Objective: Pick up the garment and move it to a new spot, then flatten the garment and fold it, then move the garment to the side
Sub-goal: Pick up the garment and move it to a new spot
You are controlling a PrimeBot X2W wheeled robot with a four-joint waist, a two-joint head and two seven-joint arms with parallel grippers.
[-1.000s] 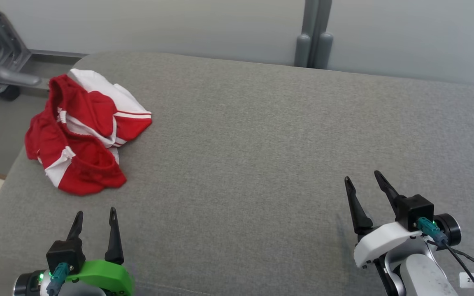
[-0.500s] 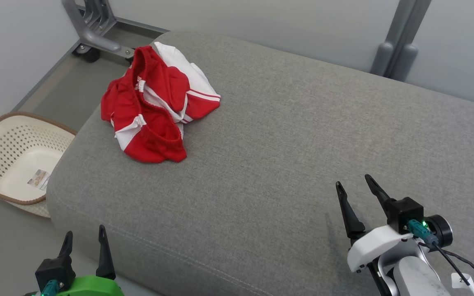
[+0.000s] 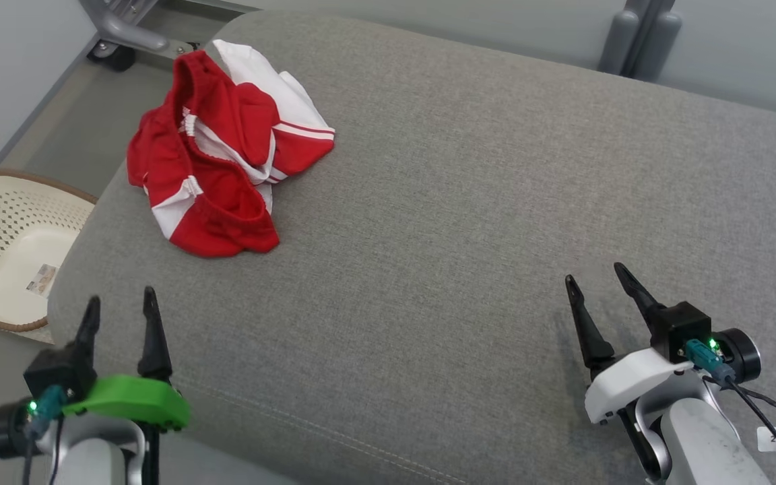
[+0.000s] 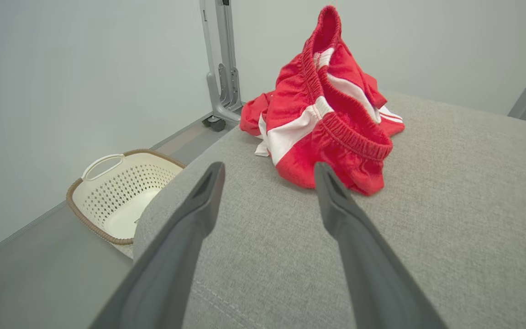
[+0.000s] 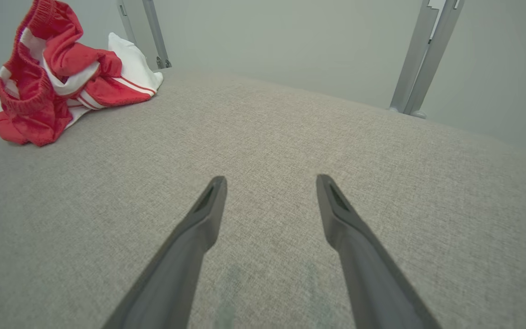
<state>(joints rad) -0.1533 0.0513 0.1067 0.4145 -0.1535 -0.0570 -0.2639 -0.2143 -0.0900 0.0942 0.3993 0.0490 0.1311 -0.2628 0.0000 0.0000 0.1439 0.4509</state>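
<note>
Head view first: one garment [image 3: 226, 141], red shorts with white panels, lies crumpled at the upper left of the frame, on the corner of the grey cushion [image 3: 462, 202]. One pale basket [image 3: 4, 222] stands on the floor at the left edge. Two grippers show. The left gripper [image 3: 122, 296] is at the lower left and the right gripper [image 3: 593, 273] at the lower right, each with its two dark fingers spread and nothing between them. Both are well apart from the cloth.

Left wrist view: the left gripper [image 4: 268, 168] points at the garment [image 4: 327, 109], which rises in a heap just above the fingertips in the frame, its elastic waistband forming a raised ridge. The basket [image 4: 107, 192] sits at the lower left.

Right wrist view: the right gripper [image 5: 270, 178] hangs released over bare cushion, with the garment [image 5: 48, 77] far off in the upper left corner.

The pick-up has not begun, and the left arm looks the better placed for it. It would do well to come down over the waistband ridge, pinch cloth rather than cushion, and lift the whole heap clear before carrying it toward the frame's middle.
</note>
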